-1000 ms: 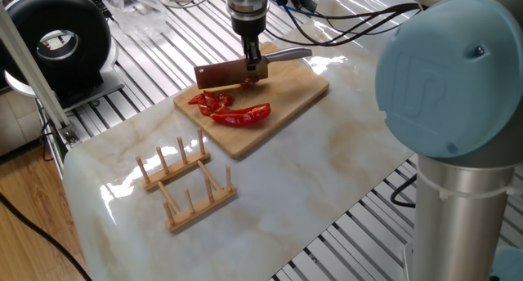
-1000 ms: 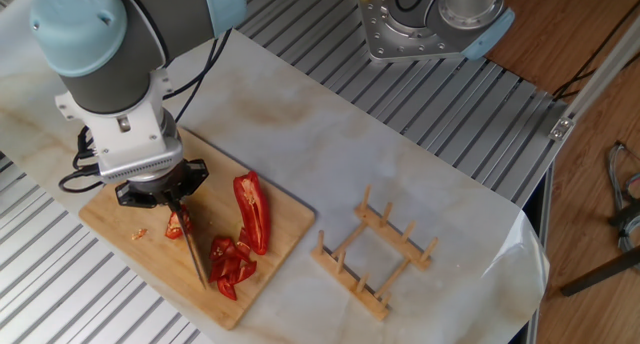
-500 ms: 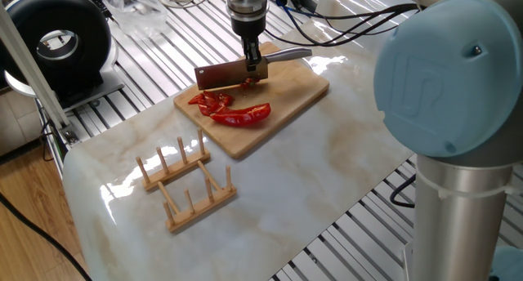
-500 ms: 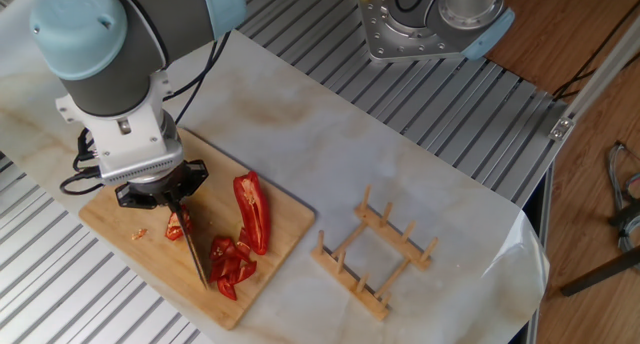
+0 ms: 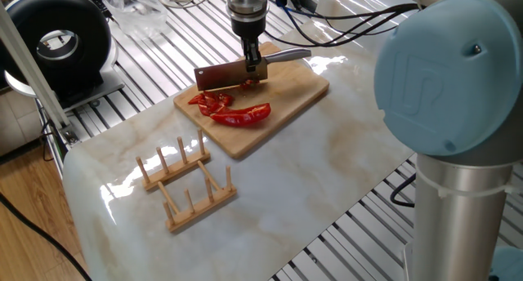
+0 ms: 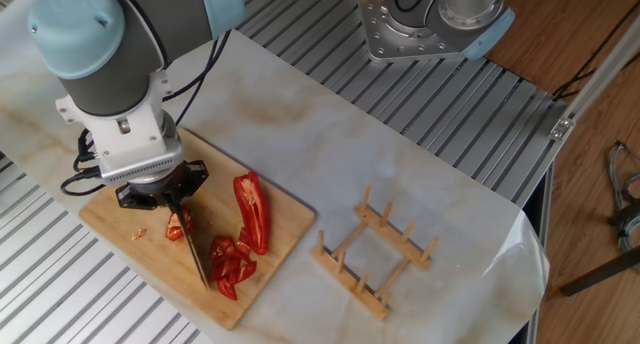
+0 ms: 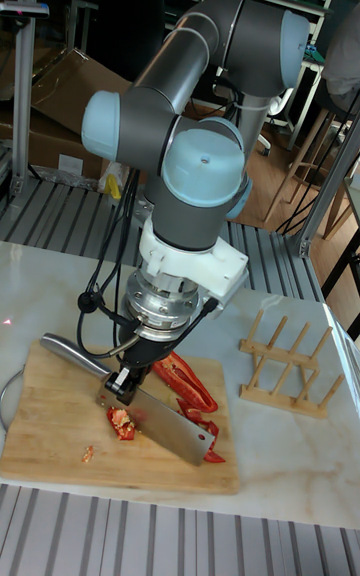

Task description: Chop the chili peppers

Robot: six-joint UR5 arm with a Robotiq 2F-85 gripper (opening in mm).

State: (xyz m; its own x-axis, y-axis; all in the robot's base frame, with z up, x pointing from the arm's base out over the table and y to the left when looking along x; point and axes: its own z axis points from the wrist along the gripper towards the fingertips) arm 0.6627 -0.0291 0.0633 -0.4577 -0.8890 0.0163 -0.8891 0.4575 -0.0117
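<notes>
A wooden cutting board (image 5: 286,97) (image 6: 130,259) (image 7: 50,431) lies on the marble table. On it are the chili peppers: one long red half (image 5: 245,115) (image 6: 252,212) (image 7: 188,383), a heap of cut red pieces (image 5: 209,101) (image 6: 228,261) (image 7: 207,433), and a few small bits (image 6: 174,227) (image 7: 123,422) on the other side of the blade. My gripper (image 5: 254,59) (image 6: 170,200) (image 7: 120,382) is shut on a cleaver (image 5: 225,74) (image 7: 165,426). The blade is held edge-down just above the board between the bits and the heap.
A wooden peg rack (image 5: 184,181) (image 6: 372,252) (image 7: 290,366) stands on the table beside the board. A black round device (image 5: 57,40) sits off the table at the far corner. A second arm's base (image 5: 449,109) (image 6: 435,19) rises at the table edge.
</notes>
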